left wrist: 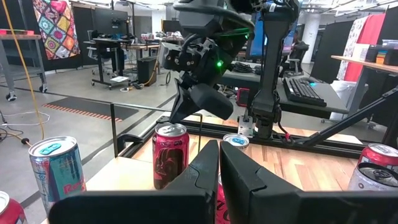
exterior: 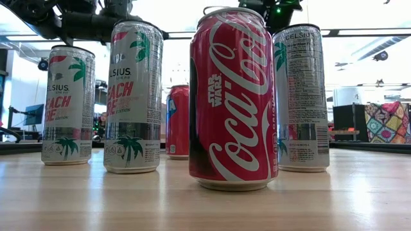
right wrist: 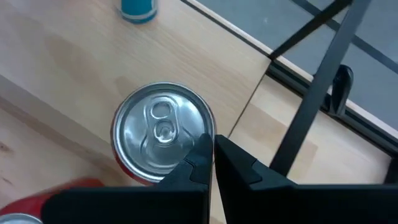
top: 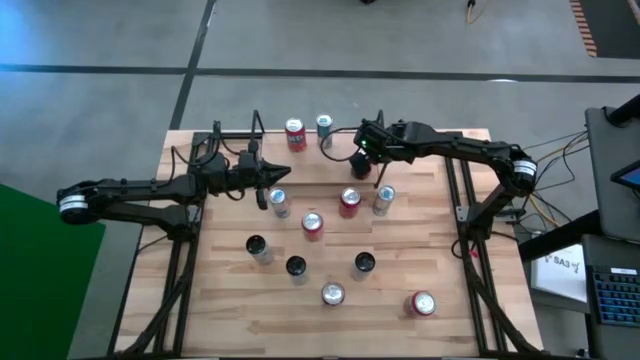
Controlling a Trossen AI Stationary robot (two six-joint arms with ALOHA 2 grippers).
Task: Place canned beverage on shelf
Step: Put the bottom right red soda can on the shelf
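A: We log the right pincer (top: 362, 163) hovering over the counter (top: 230, 300) near the far edge. Its fingers (right wrist: 233, 163) are pressed together, holding nothing, just beside the top of a red can (right wrist: 163, 134).

B: And the left pincer (top: 262, 182)?

A: Also pressed together and empty, at mid-left, with a silver can (top: 279, 203) just beside it.

B: The shelf (top: 255, 135)?

A: We see its wooden board along the far edge. A red can (top: 294, 134) and a blue one (top: 324, 126) stand on it at the far edge; other cans are scattered nearer.
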